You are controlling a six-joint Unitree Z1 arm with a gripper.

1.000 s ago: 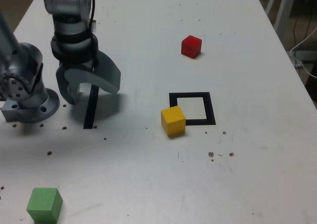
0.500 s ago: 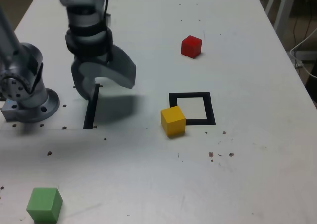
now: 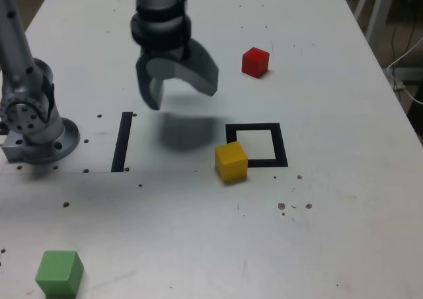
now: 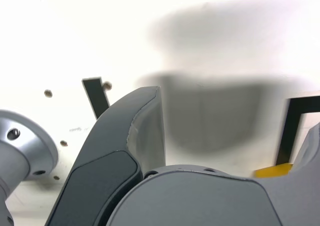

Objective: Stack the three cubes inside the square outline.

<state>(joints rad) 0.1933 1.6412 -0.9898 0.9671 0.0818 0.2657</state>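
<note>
My gripper (image 3: 180, 94) hangs open and empty above the white table, to the exterior view's left of the square outline (image 3: 257, 145). The yellow cube (image 3: 231, 161) sits on the table touching the outline's near left corner, outside its white centre. At the far side stands the red cube (image 3: 255, 61), and the green cube (image 3: 59, 272) rests at the near left corner of the exterior view. In the wrist view one dark finger (image 4: 117, 156) fills the foreground; a sliver of the yellow cube (image 4: 272, 171) and part of the square outline (image 4: 295, 123) show beyond it.
The arm's grey base (image 3: 33, 124) stands at the exterior view's left. A straight black tape strip (image 3: 122, 141) lies between the base and the outline. The table's right edge (image 3: 396, 107) borders chair legs and cables.
The gripper has risen and swung from over the tape strip toward the exterior view's right and farther back, staying open. The cubes have not moved.
</note>
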